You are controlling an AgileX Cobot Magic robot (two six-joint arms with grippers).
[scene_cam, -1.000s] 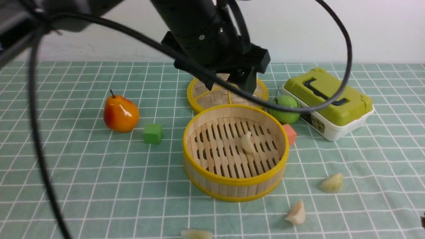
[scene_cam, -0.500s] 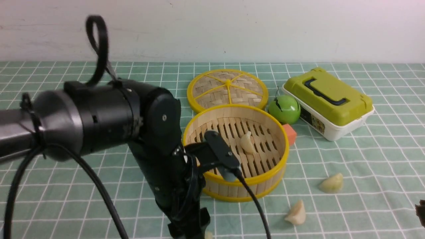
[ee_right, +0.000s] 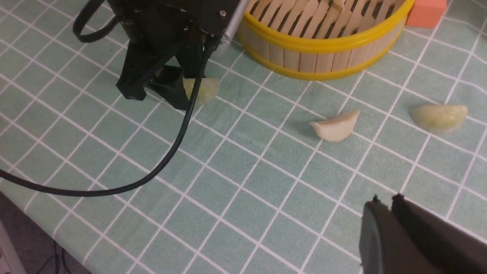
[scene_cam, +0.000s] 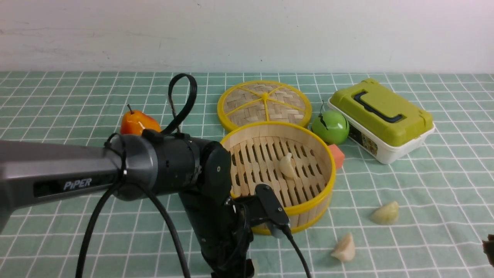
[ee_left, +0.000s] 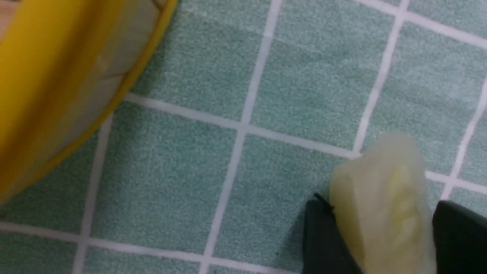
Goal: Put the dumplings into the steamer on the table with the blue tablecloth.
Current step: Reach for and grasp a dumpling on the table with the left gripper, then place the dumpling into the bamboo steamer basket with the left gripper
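The steamer (scene_cam: 308,216) stands mid-table on the blue tablecloth (scene_cam: 424,193) with one dumpling (scene_cam: 287,165) inside. Two dumplings (scene_cam: 385,213) (scene_cam: 344,249) lie on the cloth to its front right; they also show in the right wrist view (ee_right: 439,116) (ee_right: 336,127). My left gripper (ee_left: 382,207) is down on the cloth in front of the steamer (ee_left: 45,76). It is open, with its fingers close on either side of a fourth dumpling (ee_left: 384,198), which also shows in the right wrist view (ee_right: 203,89). My right gripper (ee_right: 384,199) is shut and empty above the cloth at the front right.
The woven lid (scene_cam: 264,102) lies behind the steamer. A green apple (scene_cam: 330,127), an orange cube (scene_cam: 337,155) and a green lunch box (scene_cam: 380,117) are at the back right, a pear (scene_cam: 135,122) at the left. The table's front edge (ee_right: 23,243) is near.
My left arm swung from above the lid at the back, down past the steamer's left side to the front, and lowered its gripper around the dumpling there. The right gripper stayed put.
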